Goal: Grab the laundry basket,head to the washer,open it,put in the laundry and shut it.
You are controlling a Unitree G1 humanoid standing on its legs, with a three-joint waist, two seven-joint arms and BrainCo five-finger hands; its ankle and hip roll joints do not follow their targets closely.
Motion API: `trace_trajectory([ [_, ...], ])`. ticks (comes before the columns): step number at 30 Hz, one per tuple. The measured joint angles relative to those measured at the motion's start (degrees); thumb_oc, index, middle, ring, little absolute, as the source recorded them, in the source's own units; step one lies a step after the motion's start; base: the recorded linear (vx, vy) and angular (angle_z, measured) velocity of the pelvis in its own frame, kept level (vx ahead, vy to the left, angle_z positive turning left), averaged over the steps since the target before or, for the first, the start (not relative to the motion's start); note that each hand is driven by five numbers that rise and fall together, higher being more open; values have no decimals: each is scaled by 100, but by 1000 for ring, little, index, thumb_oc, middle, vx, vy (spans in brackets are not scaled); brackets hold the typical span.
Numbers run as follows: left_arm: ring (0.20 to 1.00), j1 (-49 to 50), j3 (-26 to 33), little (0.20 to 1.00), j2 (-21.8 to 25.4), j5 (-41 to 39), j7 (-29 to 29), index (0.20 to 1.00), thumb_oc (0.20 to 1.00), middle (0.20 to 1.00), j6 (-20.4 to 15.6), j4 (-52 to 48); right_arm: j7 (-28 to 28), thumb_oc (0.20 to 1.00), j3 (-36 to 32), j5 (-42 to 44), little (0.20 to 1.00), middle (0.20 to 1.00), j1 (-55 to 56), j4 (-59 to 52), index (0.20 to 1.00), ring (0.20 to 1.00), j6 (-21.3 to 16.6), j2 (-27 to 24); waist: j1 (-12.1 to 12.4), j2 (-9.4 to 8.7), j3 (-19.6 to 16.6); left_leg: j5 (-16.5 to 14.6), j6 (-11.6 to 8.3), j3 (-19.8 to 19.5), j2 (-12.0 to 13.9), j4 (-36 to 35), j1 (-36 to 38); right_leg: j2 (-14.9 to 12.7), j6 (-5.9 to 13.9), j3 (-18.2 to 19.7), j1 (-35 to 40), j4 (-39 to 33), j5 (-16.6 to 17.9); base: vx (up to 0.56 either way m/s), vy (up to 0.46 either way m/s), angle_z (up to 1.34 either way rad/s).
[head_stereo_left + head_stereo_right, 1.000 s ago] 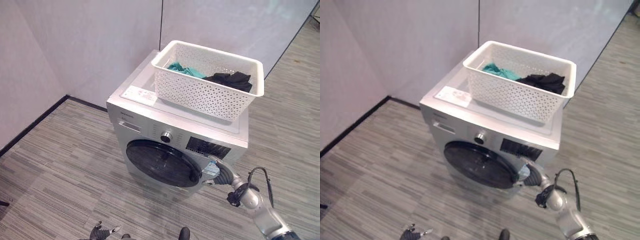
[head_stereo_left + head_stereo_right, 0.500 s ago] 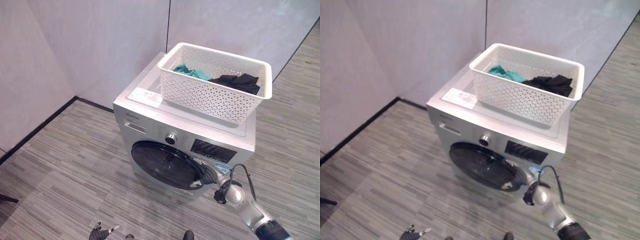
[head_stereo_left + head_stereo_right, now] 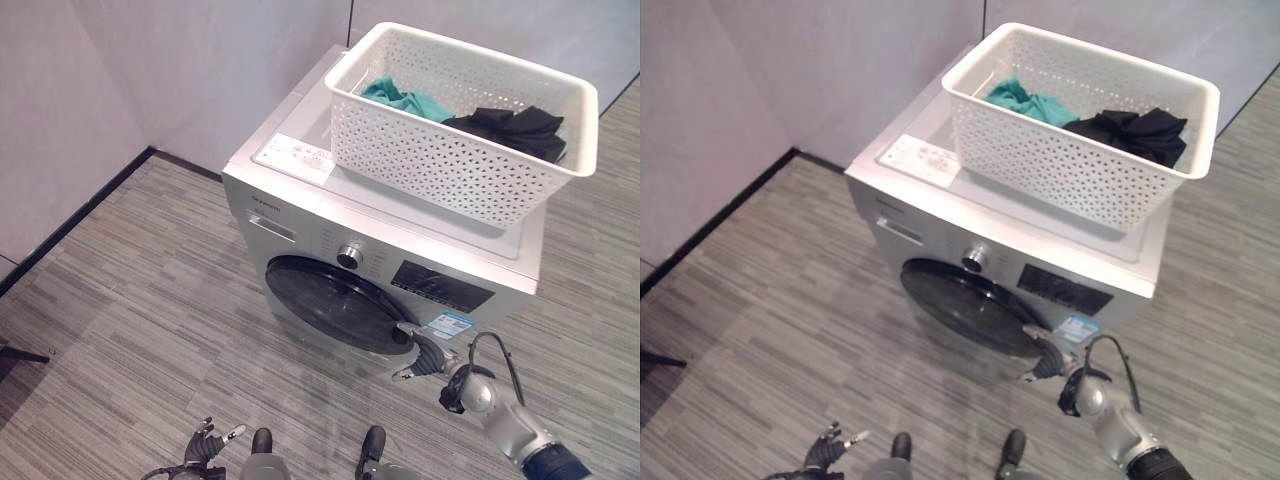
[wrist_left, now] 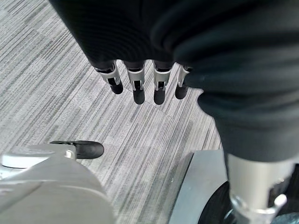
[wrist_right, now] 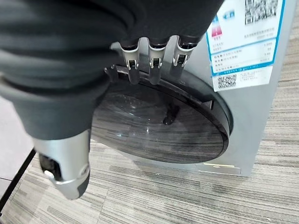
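One white laundry basket (image 3: 462,125) with clothes sits on top of the washer (image 3: 380,250). The right hand (image 3: 418,352) holds its open fingers near the round door (image 3: 335,305) edge. The door still looks shut; next, pull it wide. The left hand (image 4: 145,84) hangs loose by the floor.

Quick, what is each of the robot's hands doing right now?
Left hand: open, fingers straight above the floor, holding nothing.
Right hand: fingers open, near the rim of the washer door.
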Motion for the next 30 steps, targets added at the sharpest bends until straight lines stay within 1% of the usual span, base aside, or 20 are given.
trace_trajectory([
  [1,1000,-21,-1,1000,0,-141,-47,1000,1000,1000,-21,-121,1,1000,-22,5,1000,1000,-20,57,1000,1000,1,1,17,17,49,14,-2,-43,-3,-1,-21,2,0,-34,1,1,0,-19,-23,16],
  [3,1000,-7,-5,1000,2,-177,-85,1000,1000,1000,-21,-237,-2,1000,-34,34,1000,1000,-38,78,1000,1000,2,2,22,33,70,16,-3,-84,0,2,-83,-1,8,-72,-11,-1,-15,-32,-26,12],
  [7,1000,-58,-133,1000,15,-174,-90,1000,1000,1000,-28,-287,-16,1000,56,33,1000,1000,-187,133,1000,1000,9,31,30,13,132,52,-2,-93,-5,6,-248,-3,-16,-71,-188,3,7,-47,-16,2],
  [9,1000,-94,-190,1000,13,-174,-79,1000,1000,1000,-31,-319,-53,1000,240,32,1000,1000,-376,298,1000,1000,15,62,37,26,154,65,-6,-105,-5,9,-302,2,-21,-85,-235,30,12,-59,-2,2],
  [10,1000,-142,-242,1000,11,-175,-69,1000,1000,1000,-48,-347,-119,1000,466,29,1000,1000,-638,450,1000,1000,31,79,34,57,221,66,-9,-112,-4,8,-340,5,-21,-89,-238,10,11,0,0,0],
  [12,1000,-205,-266,1000,8,-178,-68,1000,1000,1000,-68,-378,-122,1000,611,29,1000,1000,-870,541,1000,1000,34,112,49,92,255,86,-11,-130,-6,9,-396,2,-35,-104,-304,3,22,-12,4,4],
  [13,1000,-227,-298,1000,9,-179,-66,1000,1000,1000,-70,-465,-124,1000,721,27,1000,1000,-1079,634,1000,1000,34,159,65,124,330,98,-15,-137,-6,4,-402,6,-45,-110,-310,41,30,9,1,4],
  [14,1000,-232,-320,1000,7,-179,-64,1000,1000,1000,-72,-493,-123,1000,727,18,1000,1000,-1115,636,1000,1000,35,174,116,145,341,98,-14,-140,-6,4,-402,5,-45,-116,-309,46,30,0,0,0],
  [15,1000,-224,-360,1000,12,-179,-63,1000,1000,1000,-83,-524,-122,1000,889,-27,1000,1000,-1283,705,1000,1000,41,181,146,159,348,98,-14,-132,-5,2,-397,4,-46,-114,-310,47,30,0,0,0],
  [21,1000,-229,-389,1000,21,-177,-78,1000,1000,1000,-100,-549,-120,1000,1207,-36,1000,1000,-1789,894,1000,1000,39,346,173,162,349,98,-14,-114,-11,5,-377,-2,-47,-97,-299,49,31,0,0,0],
  [27,1000,-189,-346,1000,35,-167,-115,1000,1000,1000,-86,-465,-80,1000,808,106,1000,1000,-1367,801,1000,1000,79,222,153,133,332,96,-12,-105,-7,-17,-237,5,-39,-86,-167,45,19,38,-16,0],
  [28,1000,-202,-333,1000,32,-157,-146,1000,1000,1000,-62,-447,-25,1000,372,209,1000,1000,-961,735,1000,1000,74,133,156,106,320,97,-13,-134,-9,-21,-246,12,-39,-103,-162,49,20,26,-15,3],
  [30,1000,-165,-211,1000,34,-159,-143,1000,1000,1000,-30,-333,-1,1000,-40,207,1000,1000,-532,720,1000,1000,195,-10,148,58,292,97,-13,-130,-17,-21,-247,11,-39,-100,-147,48,20,8,-3,-2],
])
